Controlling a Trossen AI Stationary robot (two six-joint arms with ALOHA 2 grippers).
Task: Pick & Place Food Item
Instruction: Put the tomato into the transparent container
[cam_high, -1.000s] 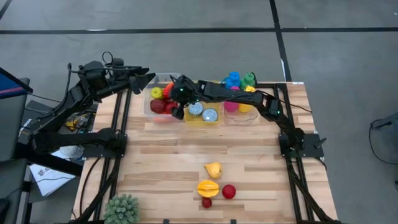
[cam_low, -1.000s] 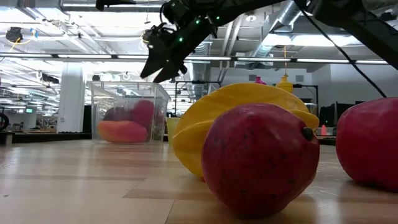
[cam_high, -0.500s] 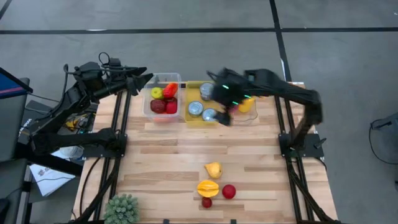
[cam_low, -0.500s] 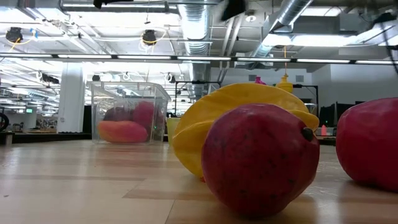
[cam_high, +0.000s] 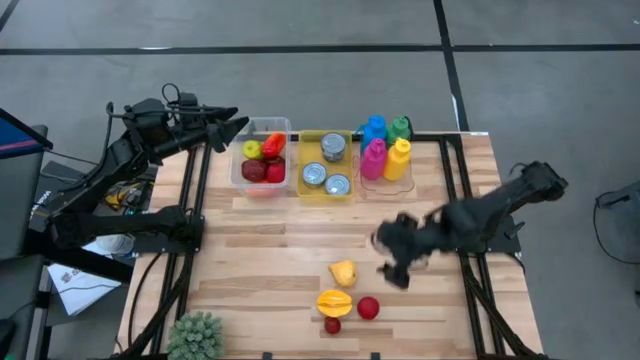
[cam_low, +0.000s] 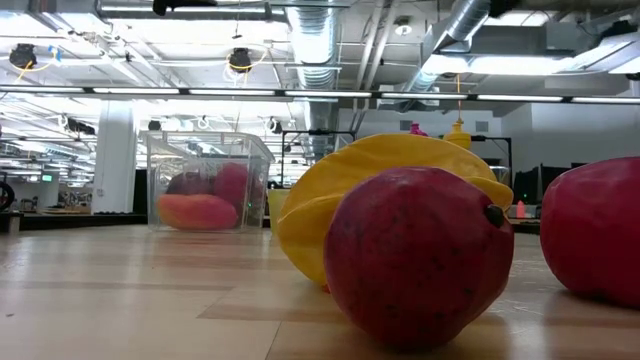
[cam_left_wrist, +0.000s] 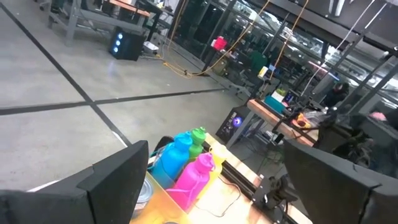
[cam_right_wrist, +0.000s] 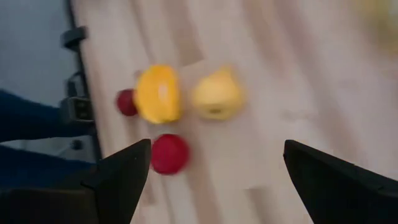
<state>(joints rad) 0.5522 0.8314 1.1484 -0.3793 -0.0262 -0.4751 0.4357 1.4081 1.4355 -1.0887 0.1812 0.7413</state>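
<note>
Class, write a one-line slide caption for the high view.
Right gripper open above four loose fruits; left gripper open beside the fruit bin.

A grey concrete floor (cam_high: 300, 25) crossed by dark lines fills the top of the high view. In the low view, silver ceiling ducts (cam_low: 318, 40) run overhead among fluorescent lights (cam_low: 200, 92).

High view: straight down over the whole wooden surface (cam_high: 290, 250) and both arms.
Low view: at surface height, level, very near a red fruit (cam_low: 415, 255).
Right wrist view: looks down past its fingers (cam_right_wrist: 121, 177) onto that fruit cluster.
Left wrist view: faces the room, bottles (cam_left_wrist: 186, 163) below.
</note>
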